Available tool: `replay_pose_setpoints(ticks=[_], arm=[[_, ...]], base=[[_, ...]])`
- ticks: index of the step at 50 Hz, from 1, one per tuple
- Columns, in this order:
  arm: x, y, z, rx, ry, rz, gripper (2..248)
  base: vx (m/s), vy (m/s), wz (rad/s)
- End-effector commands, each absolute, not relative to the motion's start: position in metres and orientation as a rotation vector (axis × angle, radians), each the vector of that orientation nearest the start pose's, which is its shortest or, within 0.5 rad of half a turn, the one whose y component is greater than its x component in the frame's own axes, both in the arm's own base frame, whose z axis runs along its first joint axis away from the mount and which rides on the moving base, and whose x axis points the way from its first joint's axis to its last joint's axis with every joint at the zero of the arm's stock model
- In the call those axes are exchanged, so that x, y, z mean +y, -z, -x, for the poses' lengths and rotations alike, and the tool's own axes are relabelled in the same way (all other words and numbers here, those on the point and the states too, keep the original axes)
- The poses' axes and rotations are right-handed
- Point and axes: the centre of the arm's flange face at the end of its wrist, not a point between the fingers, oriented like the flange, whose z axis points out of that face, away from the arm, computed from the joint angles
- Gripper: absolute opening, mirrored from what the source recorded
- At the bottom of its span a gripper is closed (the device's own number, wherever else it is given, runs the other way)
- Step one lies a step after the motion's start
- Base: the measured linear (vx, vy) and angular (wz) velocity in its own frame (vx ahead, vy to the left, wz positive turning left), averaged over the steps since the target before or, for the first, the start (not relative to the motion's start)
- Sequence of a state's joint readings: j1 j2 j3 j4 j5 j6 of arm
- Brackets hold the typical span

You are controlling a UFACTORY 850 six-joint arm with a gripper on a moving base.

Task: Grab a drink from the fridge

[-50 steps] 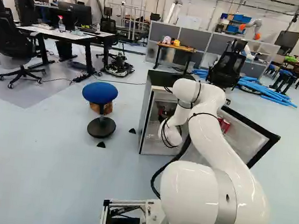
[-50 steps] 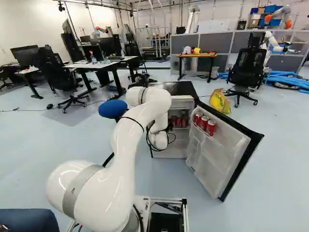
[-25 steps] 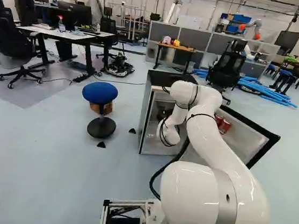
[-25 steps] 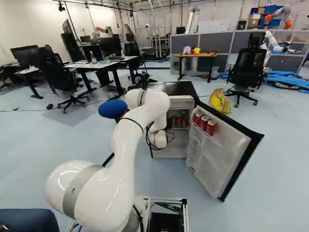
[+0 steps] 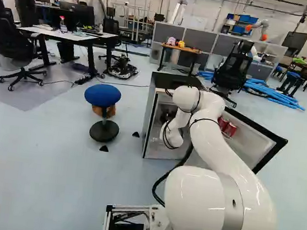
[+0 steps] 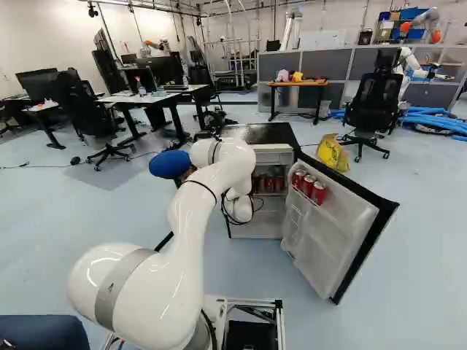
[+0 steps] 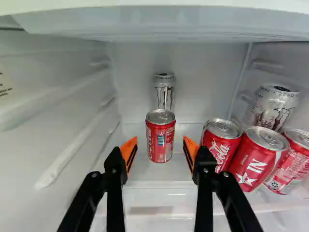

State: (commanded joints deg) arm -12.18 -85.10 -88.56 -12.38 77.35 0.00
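Observation:
In the wrist view my gripper [image 7: 160,146] stands open inside the fridge [image 7: 130,82], its orange pads apart with nothing gripped. A red can [image 7: 161,137] stands upright straight ahead, lined up with the gap between the fingers. Behind it is a silver can [image 7: 164,92]. Several red cans, one of them here [image 7: 221,143], cluster to one side beyond one finger, with another silver can [image 7: 273,107] behind them. Both base views show the arm reaching into the fridge [image 6: 266,133], where its gripper cannot be made out.
The fridge door [image 6: 332,226] stands wide to the arm's right, with red cans [image 6: 309,185] on its shelf. A ceiling panel [image 7: 164,21] lies over the gripper and a side wall [image 7: 58,121] beside it. A blue stool [image 5: 102,94] stands left of the fridge.
The arm's upper bend has sunk slightly, and its wrist has shifted slightly left in the left base view. Base, fridge and door have stayed put.

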Motion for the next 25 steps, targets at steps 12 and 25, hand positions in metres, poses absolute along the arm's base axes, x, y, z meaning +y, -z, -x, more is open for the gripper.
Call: replay_pose_setpoints(ticks=[12,25], arm=[[-0.119,0.037,-0.649,-0.024,2.06,2.384,150],[-0.12,0.042,-0.658,-0.031,2.073,2.375,150]], base=[[0.0,0.0,0.0],[0.0,0.0,0.0]])
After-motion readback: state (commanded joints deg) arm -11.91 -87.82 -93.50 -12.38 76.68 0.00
